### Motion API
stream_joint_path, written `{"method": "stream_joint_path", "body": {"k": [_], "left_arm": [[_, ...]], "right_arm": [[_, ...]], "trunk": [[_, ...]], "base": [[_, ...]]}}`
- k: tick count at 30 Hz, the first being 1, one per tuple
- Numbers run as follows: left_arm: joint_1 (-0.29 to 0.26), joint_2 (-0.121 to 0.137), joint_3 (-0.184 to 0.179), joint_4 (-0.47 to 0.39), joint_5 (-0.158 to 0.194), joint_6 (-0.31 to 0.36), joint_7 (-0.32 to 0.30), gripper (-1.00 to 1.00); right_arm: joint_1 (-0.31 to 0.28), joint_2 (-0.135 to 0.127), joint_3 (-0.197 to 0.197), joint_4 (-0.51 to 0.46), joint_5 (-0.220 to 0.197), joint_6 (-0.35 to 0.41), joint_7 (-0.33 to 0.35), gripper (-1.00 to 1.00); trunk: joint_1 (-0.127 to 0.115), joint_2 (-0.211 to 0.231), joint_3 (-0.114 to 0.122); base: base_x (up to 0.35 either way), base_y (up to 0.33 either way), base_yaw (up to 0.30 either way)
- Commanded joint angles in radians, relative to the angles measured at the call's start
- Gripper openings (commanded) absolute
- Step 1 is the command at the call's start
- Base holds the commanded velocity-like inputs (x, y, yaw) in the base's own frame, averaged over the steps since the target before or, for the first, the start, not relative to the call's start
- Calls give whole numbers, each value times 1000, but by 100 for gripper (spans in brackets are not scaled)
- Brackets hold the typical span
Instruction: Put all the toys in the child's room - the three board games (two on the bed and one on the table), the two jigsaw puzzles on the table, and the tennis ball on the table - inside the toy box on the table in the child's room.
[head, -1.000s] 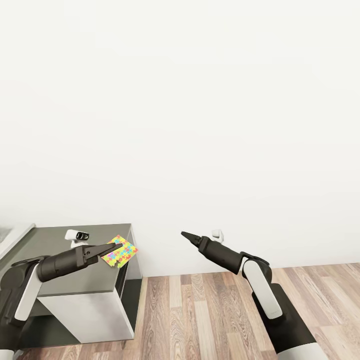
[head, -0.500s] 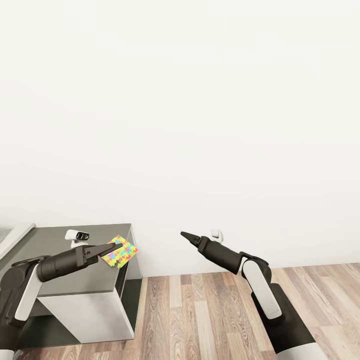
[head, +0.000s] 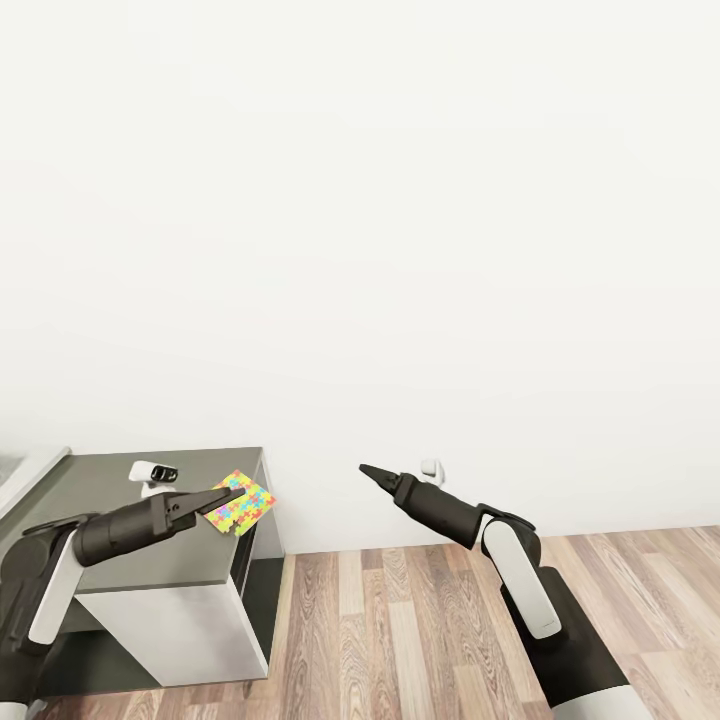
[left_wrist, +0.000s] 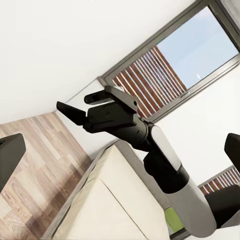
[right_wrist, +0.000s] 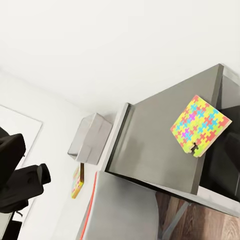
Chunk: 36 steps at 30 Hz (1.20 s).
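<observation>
Left gripper (head: 236, 492) open and empty, the jigsaw puzzle (head: 241, 502) on the counter (head: 100, 480) at seven o'clock — right gripper (head: 364, 469) open, idle.

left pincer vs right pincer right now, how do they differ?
The left pincer reaches over the dark grey table, its tip at the jigsaw puzzle; the right pincer hangs over the wood floor, touching nothing. The left points toward the head view's right, the right points toward its left. Both are dark and tapered; the left does not grip the puzzle.
</observation>
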Motion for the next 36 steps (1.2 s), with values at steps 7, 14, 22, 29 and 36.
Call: {"method": "stream_joint_path", "body": {"k": [7, 14, 22, 29, 36], "left_arm": [[0, 2, 1, 0, 1, 10, -2, 100], [0, 0, 0, 0, 2, 9, -2, 100], [0, 1, 3, 0, 2, 10, -3, 100], [0, 2, 6, 0, 2, 9, -6, 100], [0, 2, 7, 0, 3, 10, -7, 100]], "right_arm": [[-1, 1, -2, 1, 0, 5, 2, 100], [-1, 0, -1, 1, -1, 5, 2, 100], [-1, 1, 0, 0, -1, 5, 2, 100], [-1, 2, 2, 0, -2, 5, -6, 100], [-1, 2, 2, 0, -2, 5, -8, 100]], "trunk": [[1, -2, -2], [1, -2, -2], [1, -2, -2], [1, -2, -2], [1, -2, -2]], "base": [[37, 9, 0], [113, 45, 0], [38, 65, 0], [126, 119, 0], [183, 58, 0]]}}
